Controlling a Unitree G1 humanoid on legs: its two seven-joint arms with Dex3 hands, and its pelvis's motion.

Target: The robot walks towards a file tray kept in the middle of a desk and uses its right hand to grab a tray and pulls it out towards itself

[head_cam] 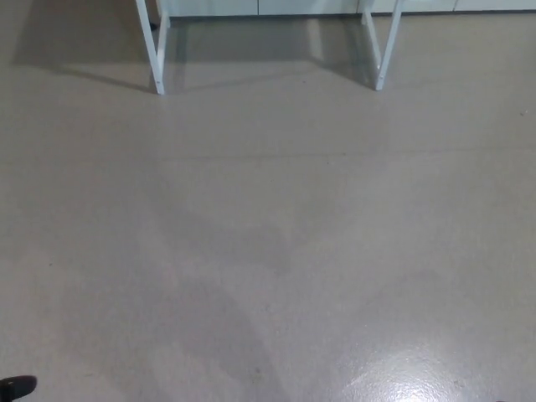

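The file tray and the desk top are out of the picture. Only the desk's two white legs show at the top edge, the left leg and the right leg, both standing far ahead of me. A small black tip of my left hand pokes in at the bottom left corner, too little of it to read. My right hand does not show.
Grey glossy floor stretches from me to the desk legs. A light reflection lies on it at the bottom right. A pale wall base or cabinet front runs behind the legs.
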